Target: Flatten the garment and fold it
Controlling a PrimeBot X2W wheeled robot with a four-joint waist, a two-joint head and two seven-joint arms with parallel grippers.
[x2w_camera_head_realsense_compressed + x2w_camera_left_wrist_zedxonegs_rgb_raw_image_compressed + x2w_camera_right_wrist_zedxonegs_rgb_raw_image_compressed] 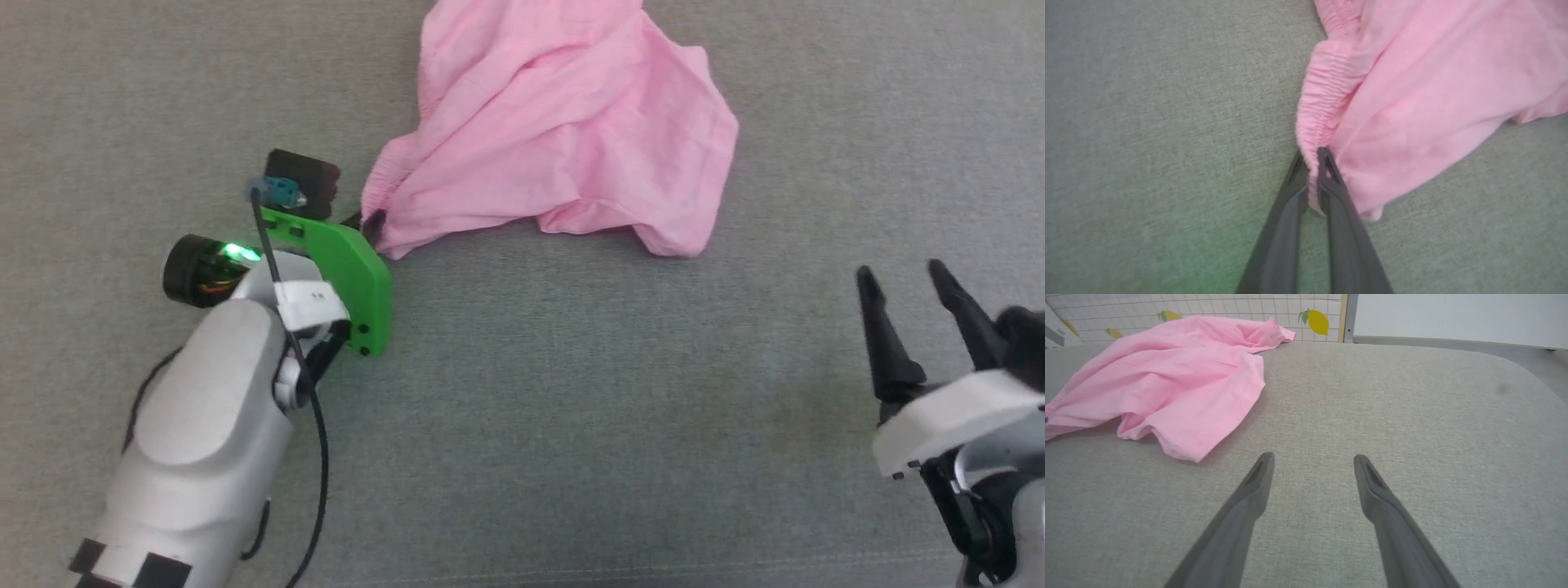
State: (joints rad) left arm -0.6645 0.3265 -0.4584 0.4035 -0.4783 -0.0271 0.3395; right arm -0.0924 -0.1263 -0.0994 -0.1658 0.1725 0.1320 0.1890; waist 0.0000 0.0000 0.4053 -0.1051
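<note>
Your left gripper (1312,157) is pinched shut on the gathered waistband (1323,102) corner of the garment (563,139), which lies crumpled on the grey padded surface (571,408). Your right gripper (898,273) stands open and empty. The free leg hem (678,241) lies ahead to its left, well apart.

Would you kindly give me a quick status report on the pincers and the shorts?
Left pincer shut on shorts at waistband. Right pincer open, off the cloth. Shorts crumpled on cushion. Nothing seen in the way.
</note>
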